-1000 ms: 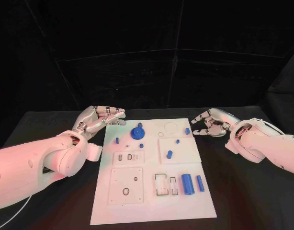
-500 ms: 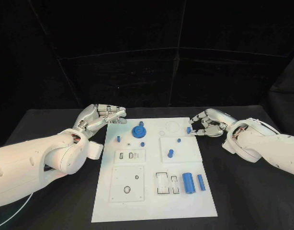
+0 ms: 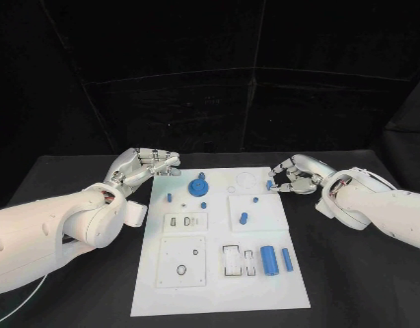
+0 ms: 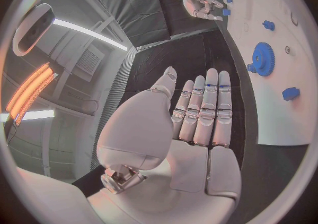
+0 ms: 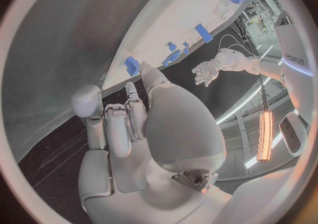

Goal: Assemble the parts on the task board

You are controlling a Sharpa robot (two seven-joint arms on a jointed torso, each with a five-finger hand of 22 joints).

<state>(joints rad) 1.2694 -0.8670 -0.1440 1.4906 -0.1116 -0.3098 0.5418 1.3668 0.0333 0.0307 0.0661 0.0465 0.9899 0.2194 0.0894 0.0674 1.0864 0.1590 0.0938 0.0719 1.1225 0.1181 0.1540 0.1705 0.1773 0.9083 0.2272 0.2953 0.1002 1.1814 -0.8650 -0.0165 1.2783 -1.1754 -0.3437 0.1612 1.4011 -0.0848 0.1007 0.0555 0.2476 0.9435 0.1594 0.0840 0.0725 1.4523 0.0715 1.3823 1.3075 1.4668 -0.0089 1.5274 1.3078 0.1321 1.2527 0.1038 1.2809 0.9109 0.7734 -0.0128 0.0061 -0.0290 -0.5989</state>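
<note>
The white task board (image 3: 267, 290) lies in the middle of the table. A blue gear (image 3: 198, 186) stands near its far edge, and a small blue peg (image 3: 268, 184) sits at its far right corner. My right hand (image 3: 291, 175) hovers at that corner with its fingers curled toward the peg. In the right wrist view the thumb tip reaches the peg (image 5: 132, 66) while the fingers stay apart. My left hand (image 3: 147, 164) floats beside the far left corner, fingers straight and empty, as the left wrist view (image 4: 199, 118) confirms, with the gear (image 4: 262, 59) beyond them.
Further blue parts lie on the board: small pieces (image 3: 169, 198) (image 3: 201, 206) (image 3: 254, 200), an oblong one (image 3: 241, 219) and two cylinders (image 3: 267, 260) (image 3: 286, 260) at the near right. Recessed slots (image 3: 232, 262) sit beside the cylinders. Black table (image 3: 368, 287) surrounds the board.
My right hand has moved slightly left at the board's far right corner, closer to the small peg. The left hand has stayed where it was.
</note>
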